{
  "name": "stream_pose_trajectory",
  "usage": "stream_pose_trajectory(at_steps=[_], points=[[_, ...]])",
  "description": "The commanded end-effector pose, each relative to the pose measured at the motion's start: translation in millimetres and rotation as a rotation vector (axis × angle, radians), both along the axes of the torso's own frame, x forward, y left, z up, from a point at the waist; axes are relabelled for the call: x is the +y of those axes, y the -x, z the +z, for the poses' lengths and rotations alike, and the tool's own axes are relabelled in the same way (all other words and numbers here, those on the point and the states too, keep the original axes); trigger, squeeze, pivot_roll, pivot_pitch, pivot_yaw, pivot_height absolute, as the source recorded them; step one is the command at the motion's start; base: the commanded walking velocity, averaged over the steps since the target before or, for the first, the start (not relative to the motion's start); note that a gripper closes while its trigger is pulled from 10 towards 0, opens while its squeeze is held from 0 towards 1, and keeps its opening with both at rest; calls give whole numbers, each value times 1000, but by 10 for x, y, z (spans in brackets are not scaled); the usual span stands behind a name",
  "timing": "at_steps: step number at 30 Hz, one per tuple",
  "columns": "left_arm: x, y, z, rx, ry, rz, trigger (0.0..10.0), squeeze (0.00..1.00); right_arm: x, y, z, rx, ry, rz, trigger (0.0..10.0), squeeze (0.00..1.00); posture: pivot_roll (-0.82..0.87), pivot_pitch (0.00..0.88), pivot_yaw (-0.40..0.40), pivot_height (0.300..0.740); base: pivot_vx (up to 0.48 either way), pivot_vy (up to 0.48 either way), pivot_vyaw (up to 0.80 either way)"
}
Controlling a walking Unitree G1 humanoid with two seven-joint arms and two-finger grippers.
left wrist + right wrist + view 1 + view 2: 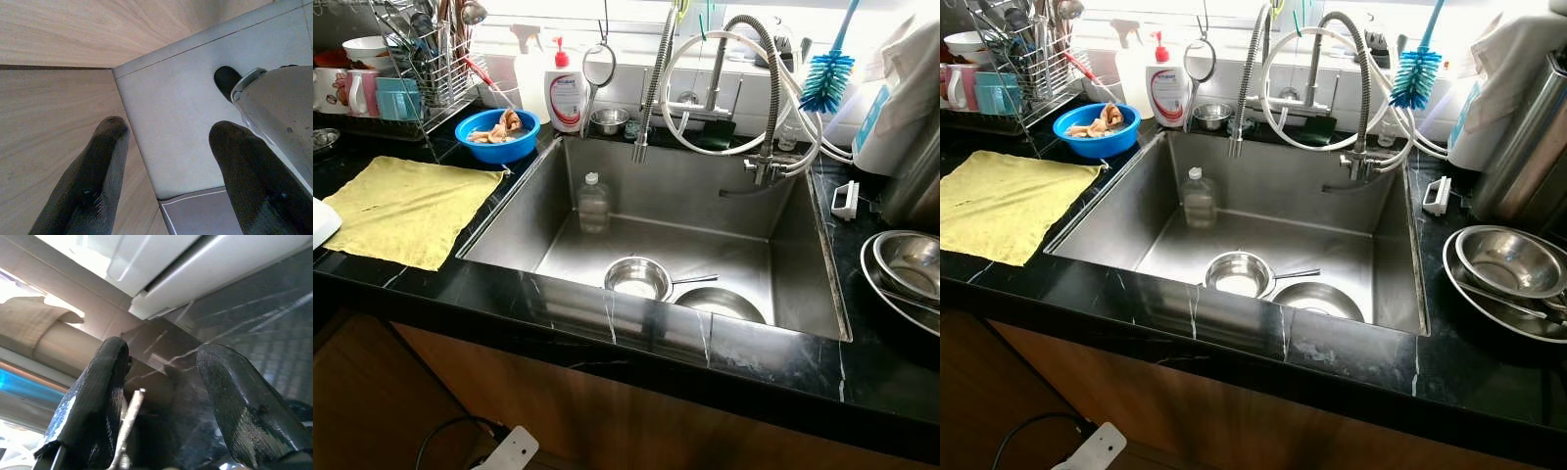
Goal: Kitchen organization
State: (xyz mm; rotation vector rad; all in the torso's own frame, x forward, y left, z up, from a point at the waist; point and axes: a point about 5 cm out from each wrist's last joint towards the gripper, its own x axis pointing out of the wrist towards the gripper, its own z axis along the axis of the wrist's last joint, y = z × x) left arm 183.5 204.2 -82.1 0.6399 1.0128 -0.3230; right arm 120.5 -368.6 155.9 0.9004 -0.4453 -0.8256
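A small steel pot [638,278], a bowl [721,305] and a plastic bottle [593,203] are seen inside the sink [803,284]. A yellow cloth [406,208] is spread on the black bench [862,372]. Left claw [168,166] and right claw [164,396] fingers are held apart, nothing gripped.

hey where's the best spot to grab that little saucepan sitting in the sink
Probably by its handle. The small saucepan sits upright on the sink floor, its thin handle sticking out level toward the robot's right. Come down from above with a hand open across the handle; the near sink wall crowds the bowl.
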Motion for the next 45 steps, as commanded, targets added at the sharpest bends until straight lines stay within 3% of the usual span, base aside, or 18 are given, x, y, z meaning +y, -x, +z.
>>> stream_pose_trajectory(at_steps=[1,4,18,23,24,25,26,27,28,29,30,31,32,35,36,37,45], points=[[31,-9,10,-1,-6,-1,10000,0,-21,-6,-8,-3,-15,-7,10000,0,-63,0,-9,740,0,0,0],[31,-9,10,-1,-8,-5,10000,0,-38,-55,-27,-7,-57,-2,10000,0,-65,0,-9,740,0,0,0],[29,-2,6,0,-10,-10,10000,0,-102,-267,86,-4,-20,65,10000,0,-57,0,-19,740,0,0,0],[24,-5,7,-1,-8,-10,10000,0,-86,-302,22,32,-43,72,10000,0,-58,0,-18,740,0,0,0],[24,-6,7,-1,-8,-9,10000,0,-76,-312,9,38,-46,78,7098,0,-57,0,-18,740,0,0,0],[25,-7,8,-2,-8,-8,10000,0,-66,-322,-2,46,-46,84,7098,0,-57,0,-18,740,0,0,0],[24,-8,8,-3,-8,-6,10000,0,-56,-329,2,43,-44,85,2980,0,-55,0,-19,740,0,0,0],[24,-10,9,-3,-8,-5,10000,0,-52,-333,3,42,-43,85,1961,0,-54,0,-20,740,0,0,0],[24,-11,10,-4,-7,-4,10000,0,-49,-335,1,42,-44,85,2353,0,-54,0,-20,740,0,0,0],[24,-13,10,-4,-7,-3,10000,0,-51,-336,-6,43,-45,84,3804,0,-54,0,-20,740,0,0,0],[23,-14,11,-4,-7,-2,10000,0,-52,-336,-11,45,-46,83,3804,0,-54,0,-20,740,0,0,0],[23,-15,11,-5,-6,-1,10000,0,-55,-335,-22,54,-48,82,4784,0,-54,0,-21,740,0,0,0],[22,-16,11,-5,-6,0,10000,0,-58,-337,-34,63,-53,79,10000,0,-50,0,-22,740,0,0,0],[24,-17,12,-6,-5,6,10000,0,-56,-350,-26,66,-43,86,10000,0,-50,0,-23,740,0,0,0],[24,-19,13,-7,-5,7,10000,0,-53,-361,-17,61,-41,88,4392,0,-49,0,-24,740,0,0,0],[24,-20,13,-8,-5,8,10000,0,-47,-374,-11,57,-40,90,0,0,-48,0,-24,740,0,0,0],[23,-21,14,-10,-5,11,10000,0,-24,-403,-17,56,-40,99,0,0,-46,0,-24,740,0,0,0]])
